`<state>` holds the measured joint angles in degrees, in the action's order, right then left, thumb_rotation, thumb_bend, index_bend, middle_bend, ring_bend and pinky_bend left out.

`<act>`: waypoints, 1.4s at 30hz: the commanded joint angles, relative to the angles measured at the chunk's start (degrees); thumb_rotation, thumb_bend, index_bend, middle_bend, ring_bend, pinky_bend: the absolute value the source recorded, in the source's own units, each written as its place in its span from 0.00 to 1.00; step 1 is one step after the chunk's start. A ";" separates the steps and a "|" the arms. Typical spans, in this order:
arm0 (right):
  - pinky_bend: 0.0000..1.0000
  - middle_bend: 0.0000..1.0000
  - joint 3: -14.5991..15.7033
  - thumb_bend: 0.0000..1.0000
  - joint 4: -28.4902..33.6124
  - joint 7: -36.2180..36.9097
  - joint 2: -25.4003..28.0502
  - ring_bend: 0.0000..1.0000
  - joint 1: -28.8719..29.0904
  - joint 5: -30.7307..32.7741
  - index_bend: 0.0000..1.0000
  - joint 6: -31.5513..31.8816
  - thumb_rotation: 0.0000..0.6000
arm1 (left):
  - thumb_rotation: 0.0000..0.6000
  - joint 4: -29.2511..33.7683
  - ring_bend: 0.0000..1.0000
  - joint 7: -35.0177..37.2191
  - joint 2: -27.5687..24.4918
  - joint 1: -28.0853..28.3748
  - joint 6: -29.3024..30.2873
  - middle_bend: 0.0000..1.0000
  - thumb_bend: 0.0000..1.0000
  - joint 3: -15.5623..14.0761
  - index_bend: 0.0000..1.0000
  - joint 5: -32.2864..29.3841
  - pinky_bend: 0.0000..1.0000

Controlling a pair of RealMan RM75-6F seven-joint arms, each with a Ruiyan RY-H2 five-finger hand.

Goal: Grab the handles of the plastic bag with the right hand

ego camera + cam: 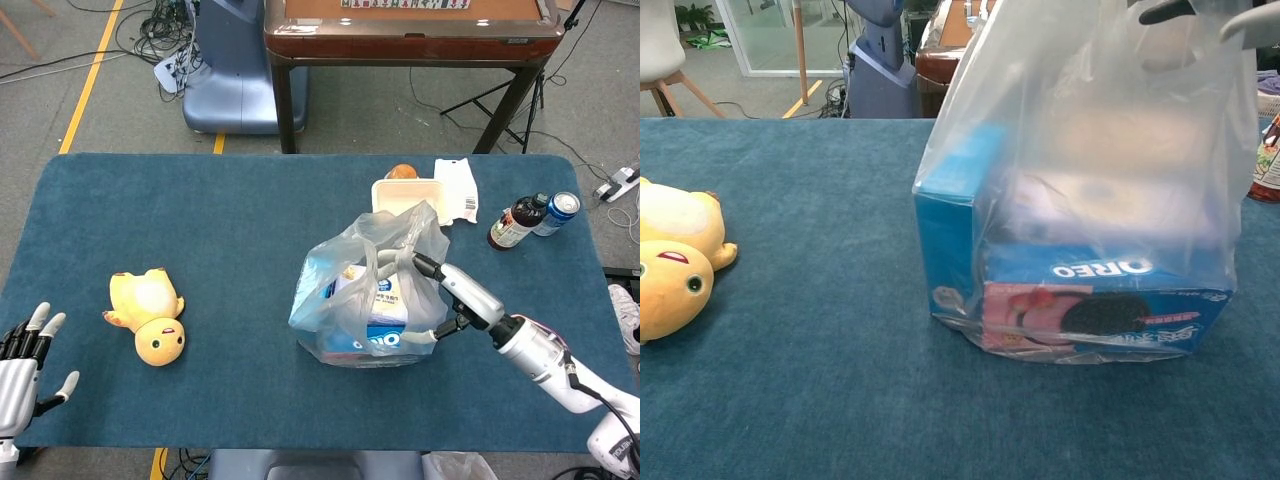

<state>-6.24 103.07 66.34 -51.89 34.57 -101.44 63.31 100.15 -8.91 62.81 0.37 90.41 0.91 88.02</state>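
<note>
My right hand, fingers apart and grasping nothing yet, reaches leftward into the top of the plastic bag mid-table, one of whose upright handles already lies over my fingers.

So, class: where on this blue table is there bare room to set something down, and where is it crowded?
Bare cloth lies between the yellow plush toy and the plastic bag, and along the whole far-left stretch of the table. It is crowded at the far right: white tray, packet, bottle and can, plus the right hand at the bag.
</note>
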 commanded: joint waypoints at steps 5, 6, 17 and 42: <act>0.09 0.31 4.76 0.00 -7.41 21.67 -2.15 0.13 2.01 -3.92 0.21 6.44 1.00 | 1.00 0.41 0.06 -0.53 -0.05 0.28 -0.43 0.00 0.27 0.09 0.11 0.09 0.09; 0.09 0.31 4.90 0.00 -8.01 22.83 -2.34 0.13 1.85 -3.75 0.21 7.31 1.00 | 1.00 0.46 0.06 -0.63 -0.05 0.31 -0.51 0.00 0.27 0.09 0.11 0.05 0.09; 0.09 0.31 2.41 0.00 -9.31 24.95 -4.02 0.13 0.52 1.65 0.21 13.54 1.00 | 1.00 1.12 0.07 -1.37 0.04 0.69 -1.01 0.00 0.27 0.29 0.11 0.03 0.09; 0.09 0.33 0.80 0.00 -7.11 33.72 -6.66 0.14 6.64 6.37 0.26 5.36 1.00 | 1.00 1.79 0.07 -1.78 -0.46 0.59 -0.96 0.00 0.27 0.33 0.11 -0.11 0.09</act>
<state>-4.97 95.51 100.69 -58.26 40.59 -95.56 69.30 101.93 -10.67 62.35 0.96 89.44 1.24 87.89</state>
